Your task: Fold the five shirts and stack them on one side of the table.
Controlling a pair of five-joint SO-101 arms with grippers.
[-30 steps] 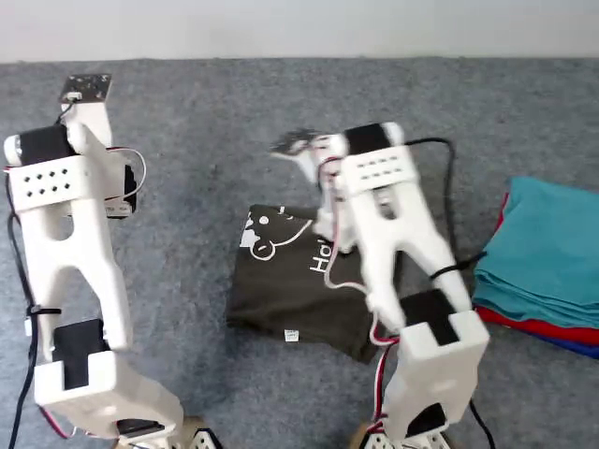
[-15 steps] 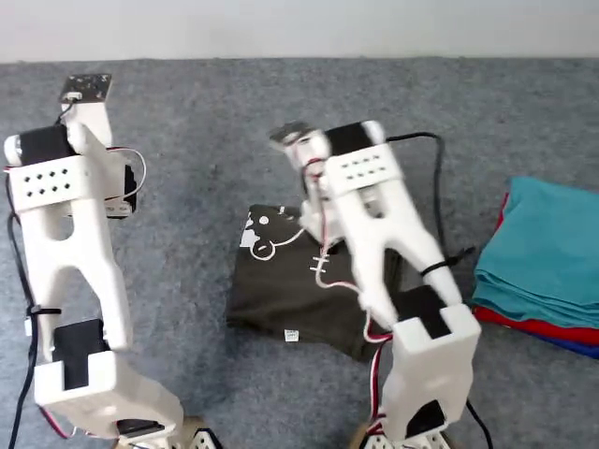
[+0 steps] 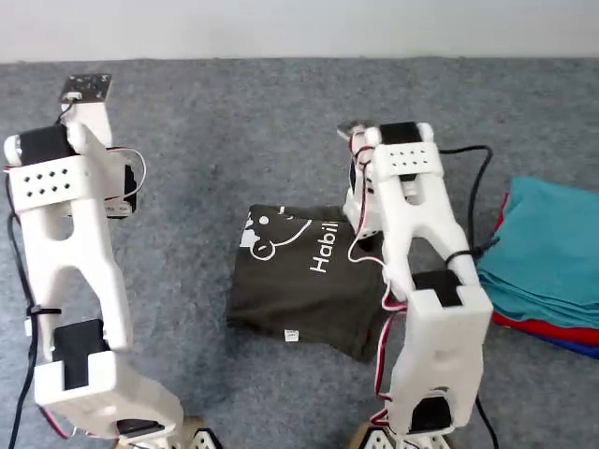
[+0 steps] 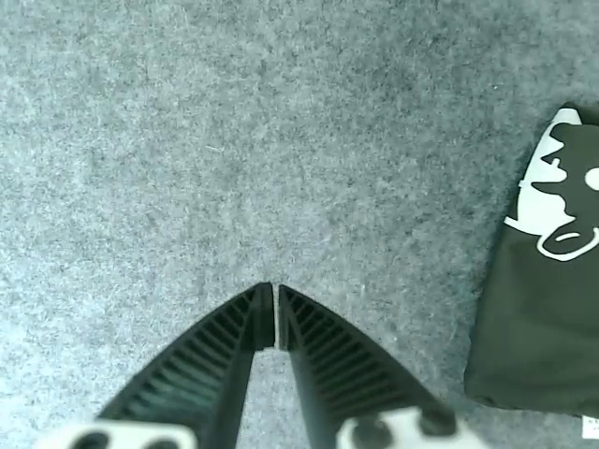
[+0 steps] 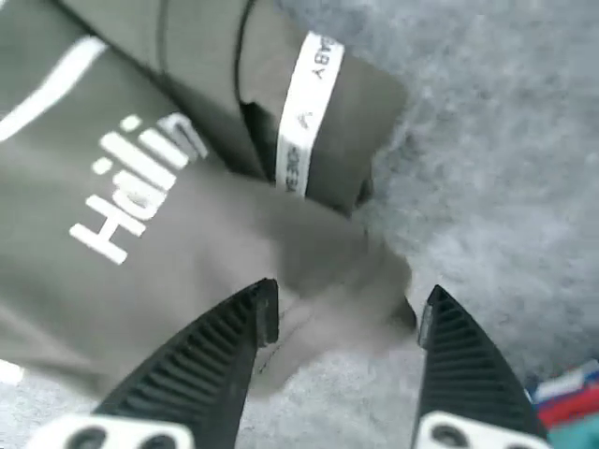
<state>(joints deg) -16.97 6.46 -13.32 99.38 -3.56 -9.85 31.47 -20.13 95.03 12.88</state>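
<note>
Right gripper (image 5: 348, 295) swung rightward, now open, straddling black shirt (image 3: 299, 281) edge, probably to grab and straighten it. Left gripper (image 4: 276, 318) closed, idle over carpet (image 4: 187, 140).

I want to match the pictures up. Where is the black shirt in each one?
High view: black shirt mid-table.
Left wrist view: at the edge, apart from left gripper.
Right wrist view: under right gripper.
Shared landmark: its white print.
</note>
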